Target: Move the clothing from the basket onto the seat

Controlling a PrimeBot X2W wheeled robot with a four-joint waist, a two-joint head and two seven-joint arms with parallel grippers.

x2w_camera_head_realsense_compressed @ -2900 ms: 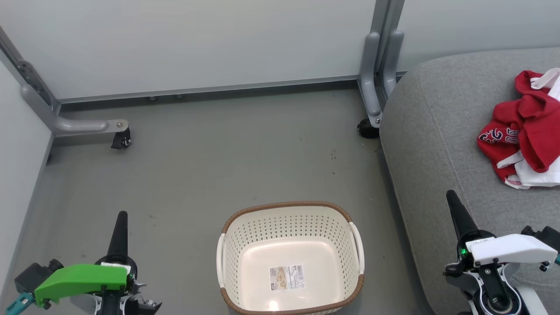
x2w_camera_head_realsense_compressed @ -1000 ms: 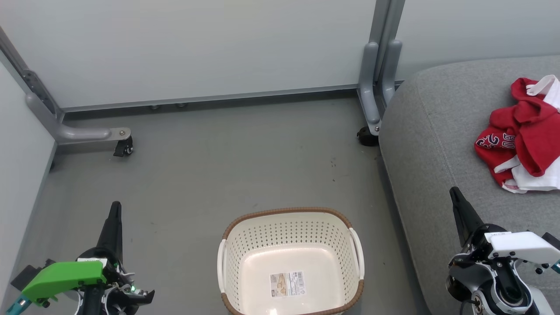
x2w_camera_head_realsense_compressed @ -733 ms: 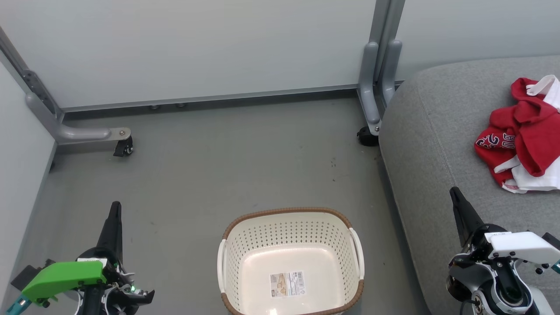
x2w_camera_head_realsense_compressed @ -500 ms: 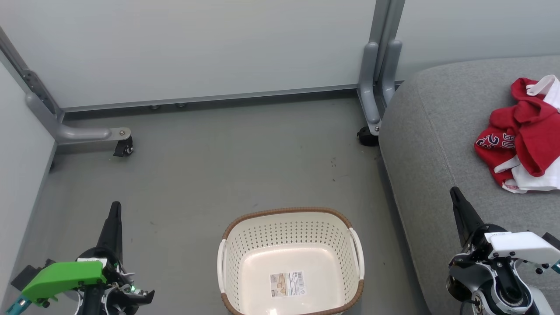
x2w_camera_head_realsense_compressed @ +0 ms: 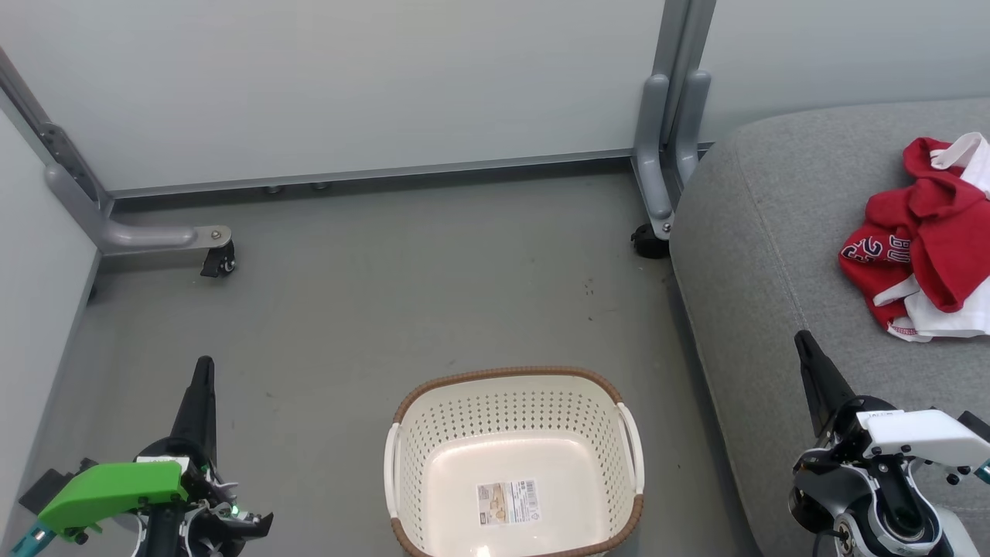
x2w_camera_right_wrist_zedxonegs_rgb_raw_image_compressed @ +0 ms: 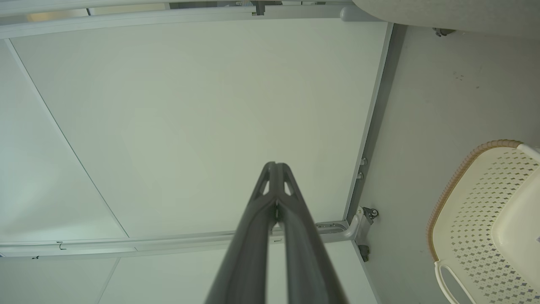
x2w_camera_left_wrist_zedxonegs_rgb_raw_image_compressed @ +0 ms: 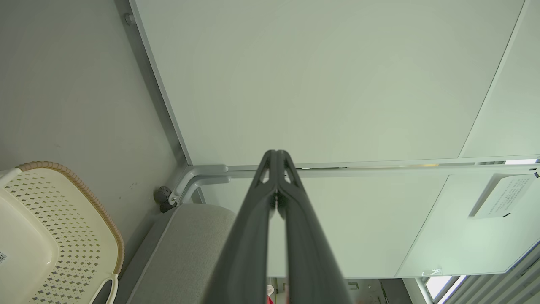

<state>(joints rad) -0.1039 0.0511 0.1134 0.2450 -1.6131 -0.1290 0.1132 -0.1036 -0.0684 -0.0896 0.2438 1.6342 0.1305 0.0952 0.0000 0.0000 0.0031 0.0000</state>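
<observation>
Clothing [x2w_camera_head_realsense_compressed: 924,240] is on the seat [x2w_camera_head_realsense_compressed: 766,255], a crumpled red and white heap at the right edge of the head view, partly cut off by that edge. The heap's long axis runs roughly far to near. The white outlined lettering sits on the heap's left lobe, facing up, and the line of letters tilts slightly. White fabric pokes out at the far top and at the near bottom of the heap.

Basket [x2w_camera_head_realsense_compressed: 503,373] stands upright on the floor [x2w_camera_head_realsense_compressed: 387,294], opening up, just left of the seat's side and not touching it. No clothing in it, just a label sticker [x2w_camera_head_realsense_compressed: 506,493] flat on the bottom. Handles are on its left and right sides. The near end is cut off by the frame bottom, so its long axis is unclear.

Left gripper [x2w_camera_head_realsense_compressed: 203,370] hangs at lower left over the floor, pointing away from the robot. Its fingers [x2w_camera_left_wrist_zedxonegs_rgb_raw_image_compressed: 253,236] are pressed together at the tips in the left wrist view, with nothing between them. Right gripper [x2w_camera_head_realsense_compressed: 804,344] is at lower right above the seat's near part, well apart from the clothing and tilted slightly left. Its fingers [x2w_camera_right_wrist_zedxonegs_rgb_raw_image_compressed: 253,240] are also closed tip to tip and hold nothing.

The seat's rounded far corner sits near a caster [x2w_camera_head_realsense_compressed: 648,236] under the grey partition post [x2w_camera_head_realsense_compressed: 667,116]. A pale wall panel [x2w_camera_head_realsense_compressed: 348,85] runs behind.
</observation>
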